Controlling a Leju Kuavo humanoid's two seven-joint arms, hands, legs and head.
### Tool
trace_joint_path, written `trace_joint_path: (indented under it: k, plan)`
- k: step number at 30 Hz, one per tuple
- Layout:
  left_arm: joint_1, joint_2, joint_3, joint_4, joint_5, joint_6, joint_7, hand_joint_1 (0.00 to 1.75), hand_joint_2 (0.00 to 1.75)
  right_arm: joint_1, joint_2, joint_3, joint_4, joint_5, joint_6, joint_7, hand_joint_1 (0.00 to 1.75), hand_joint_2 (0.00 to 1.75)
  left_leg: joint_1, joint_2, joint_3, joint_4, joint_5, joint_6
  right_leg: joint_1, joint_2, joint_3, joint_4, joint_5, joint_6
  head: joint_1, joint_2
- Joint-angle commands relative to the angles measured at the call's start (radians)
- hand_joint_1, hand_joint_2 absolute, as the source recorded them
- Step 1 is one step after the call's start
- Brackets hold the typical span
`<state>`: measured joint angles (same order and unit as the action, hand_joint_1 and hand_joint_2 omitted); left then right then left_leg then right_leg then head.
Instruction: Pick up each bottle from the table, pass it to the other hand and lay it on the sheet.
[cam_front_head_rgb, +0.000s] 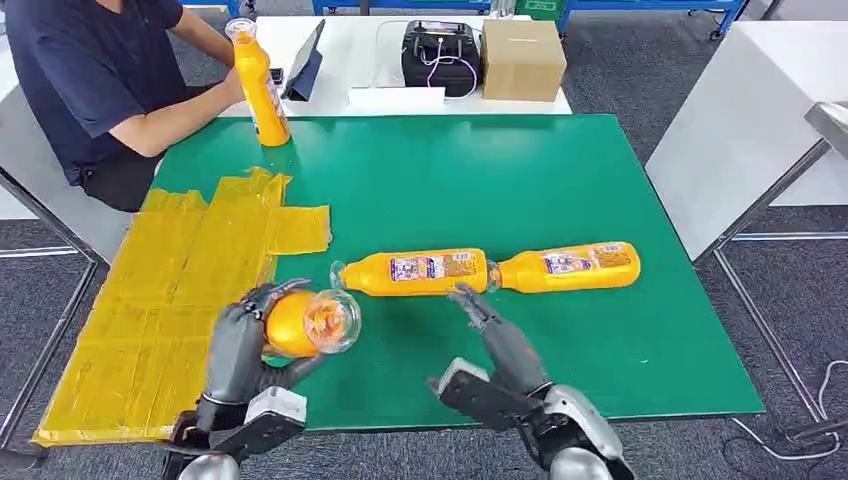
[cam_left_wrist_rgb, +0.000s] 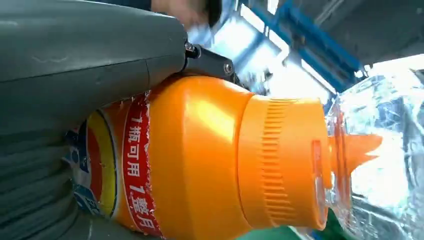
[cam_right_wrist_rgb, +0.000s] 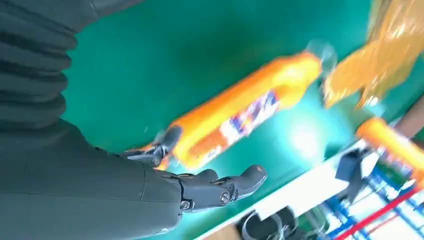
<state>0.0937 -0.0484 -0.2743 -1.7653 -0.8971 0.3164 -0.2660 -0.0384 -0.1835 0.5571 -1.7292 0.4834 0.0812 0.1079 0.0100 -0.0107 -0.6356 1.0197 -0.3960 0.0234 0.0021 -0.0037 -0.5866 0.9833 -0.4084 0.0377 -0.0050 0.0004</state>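
Note:
My left hand (cam_front_head_rgb: 240, 340) grips an orange bottle (cam_front_head_rgb: 305, 322) with a clear cap, held above the green mat's near left part, cap pointing toward me; up close the same bottle (cam_left_wrist_rgb: 210, 160) shows its orange neck and red label. Two more orange bottles lie on their sides on the mat: one (cam_front_head_rgb: 415, 271) in the middle, another (cam_front_head_rgb: 570, 267) to its right. My right hand (cam_front_head_rgb: 495, 330) is open, fingers spread, just in front of the middle bottle (cam_right_wrist_rgb: 240, 115), not touching it. The yellow sheet (cam_front_head_rgb: 170, 300) covers the table's left side.
A person (cam_front_head_rgb: 90, 70) sits at the far left; a fourth orange bottle (cam_front_head_rgb: 258, 85) stands upright on the mat's far corner. Behind the green mat (cam_front_head_rgb: 560, 180) are a cardboard box (cam_front_head_rgb: 522, 58), a black device (cam_front_head_rgb: 440, 55) and a tablet (cam_front_head_rgb: 305, 62).

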Motion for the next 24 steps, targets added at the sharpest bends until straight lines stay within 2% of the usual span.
trace_joint_path:
  k: [1,3,5,6,10,16,17,18,24]
  plan:
    - [-0.206,0.121,0.021,0.363,-0.327,0.067,0.138,1.75,1.75,-0.09,-0.056,-0.177,0.112,-0.071,0.057,0.01,0.0,0.0,-0.001,-0.001,0.003,-0.003,0.002,0.0,-0.001,-0.002,0.004,-0.002,0.001,0.0,0.0,0.0]
    - [-0.253,0.153,-0.005,0.452,-0.378,0.0,0.191,1.75,1.75,-0.118,-0.062,-0.173,0.161,-0.075,0.076,0.017,0.0,0.0,-0.001,-0.001,0.003,-0.003,0.002,0.0,-0.001,-0.001,0.004,-0.002,0.002,0.0,0.0,0.0]
    - [-0.275,0.161,-0.011,0.499,-0.379,-0.006,0.193,1.75,1.75,-0.137,-0.059,-0.171,0.196,-0.074,0.078,0.018,0.0,0.0,-0.001,-0.001,0.004,-0.003,0.003,0.0,-0.001,-0.001,0.004,-0.002,0.002,0.0,0.0,0.0]
    - [-0.303,0.175,-0.03,0.548,-0.399,-0.033,0.218,1.75,1.75,-0.162,-0.061,-0.159,0.232,-0.073,0.085,0.018,0.0,1.75,-0.001,0.0,0.004,-0.003,0.003,0.0,-0.001,0.0,0.004,-0.002,0.002,0.0,0.0,0.0]
    - [-0.376,0.192,-0.065,0.682,-0.397,-0.081,0.236,1.75,1.75,-0.253,-0.053,-0.126,0.365,-0.071,0.101,0.031,0.0,1.75,-0.001,0.002,0.002,-0.002,0.004,-0.001,-0.001,0.001,0.001,-0.001,0.004,0.001,0.0,0.0]
    - [-0.417,0.194,-0.086,0.747,-0.371,-0.128,0.233,1.75,1.75,-0.325,-0.027,-0.103,0.485,-0.056,0.115,0.041,0.0,1.75,-0.001,0.003,0.0,-0.002,0.004,0.0,0.0,0.002,0.0,0.0,0.004,0.001,0.0,0.0]
    - [-0.426,0.195,-0.094,0.758,-0.368,-0.141,0.23,1.15,1.75,-0.346,-0.018,-0.091,0.516,-0.041,0.116,0.047,0.0,1.75,0.0,0.003,0.0,-0.001,0.004,0.0,0.0,0.002,-0.001,0.001,0.004,0.001,0.0,0.0]
    - [-0.438,0.194,-0.101,0.772,-0.354,-0.166,0.222,0.0,1.75,-0.375,-0.004,-0.079,0.557,-0.017,0.108,0.051,0.0,1.75,0.0,0.004,0.001,-0.002,0.004,-0.001,0.0,0.002,0.0,0.0,0.003,0.001,0.0,0.0]
    - [-0.463,0.22,-0.119,0.788,-0.244,-0.261,0.168,0.0,1.75,-0.485,0.058,-0.037,0.693,0.061,0.094,0.048,0.0,1.75,0.0,0.005,-0.003,0.0,0.004,-0.001,0.0,0.004,-0.003,0.002,0.004,0.001,0.0,0.0]
